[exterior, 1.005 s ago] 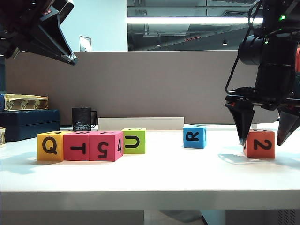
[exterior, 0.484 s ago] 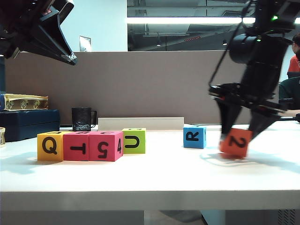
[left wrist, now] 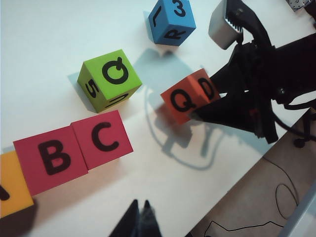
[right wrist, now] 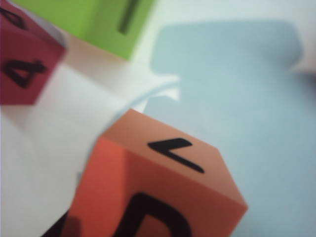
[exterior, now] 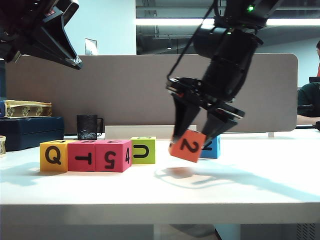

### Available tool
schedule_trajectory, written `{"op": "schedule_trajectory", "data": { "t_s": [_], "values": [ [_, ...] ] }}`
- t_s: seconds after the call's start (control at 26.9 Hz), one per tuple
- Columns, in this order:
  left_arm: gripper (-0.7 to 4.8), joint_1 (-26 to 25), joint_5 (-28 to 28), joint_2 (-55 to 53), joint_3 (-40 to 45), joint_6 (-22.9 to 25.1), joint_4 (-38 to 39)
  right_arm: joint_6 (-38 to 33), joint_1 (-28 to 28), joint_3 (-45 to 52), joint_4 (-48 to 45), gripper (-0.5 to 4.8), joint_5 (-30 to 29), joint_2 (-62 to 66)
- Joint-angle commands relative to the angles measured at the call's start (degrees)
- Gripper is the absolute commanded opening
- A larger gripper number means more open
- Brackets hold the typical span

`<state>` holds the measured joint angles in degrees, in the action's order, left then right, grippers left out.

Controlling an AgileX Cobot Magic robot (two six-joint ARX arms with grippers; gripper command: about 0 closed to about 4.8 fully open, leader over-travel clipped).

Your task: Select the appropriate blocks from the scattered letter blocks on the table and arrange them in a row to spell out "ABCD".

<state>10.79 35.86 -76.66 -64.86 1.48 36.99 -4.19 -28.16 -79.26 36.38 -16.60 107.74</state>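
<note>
The right gripper (exterior: 192,142) clasps the orange cube (exterior: 187,145), tilted just above the surface (exterior: 160,192), near the green cube (exterior: 142,150). The left gripper (left wrist: 139,219) hangs clenched, empty, above the row's 2 red cubes (left wrist: 73,150). Risk: the tilted cube may clip the green cube or land crooked.

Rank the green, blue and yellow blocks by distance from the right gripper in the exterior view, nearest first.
The right gripper holds the orange block tilted above the table, mid-view.
1. Blue block: just behind the gripper, on its right, partly hidden.
2. Green block: to its left, at the row's end.
3. Yellow block: far left, the row's other end.
</note>
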Motion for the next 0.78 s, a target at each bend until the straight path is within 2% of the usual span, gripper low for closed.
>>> {"op": "schedule_trajectory", "data": {
  "t_s": [0.04, 0.22, 0.48, 0.6, 0.74, 0.78],
  "values": [
    [-0.06, 0.0, 0.4, 0.4, -0.2, 0.0, -0.6, -1.8, -2.1, -0.2, -4.3, 2.29, -0.1, -0.2],
    [-0.06, 0.0, 0.4, 0.4, -0.2, 0.0, -0.5, -3.7, -4.2, -0.2, -6.6, 2.33, -0.1, 0.4],
    [-0.06, 0.0, 0.4, 0.5, -0.2, 0.0, 0.4, -3.8, -4.3, -0.2, -5.7, 2.35, 0.1, 0.5],
    [-0.06, 0.0, 0.4, 0.5, -0.2, 0.0, 0.7, -3.8, -4.4, -0.2, -4.9, 2.92, 0.1, 0.7],
    [-0.06, 0.0, 0.4, 0.6, -0.2, 0.0, 1.1, -3.8, -4.4, -0.1, -4.0, 2.98, -0.1, 2.0],
    [-0.06, 0.0, 0.4, 0.6, -0.2, 0.0, 1.4, -3.8, -4.4, -0.2, -3.9, 3.22, -0.1, 2.5]
  ]
}}
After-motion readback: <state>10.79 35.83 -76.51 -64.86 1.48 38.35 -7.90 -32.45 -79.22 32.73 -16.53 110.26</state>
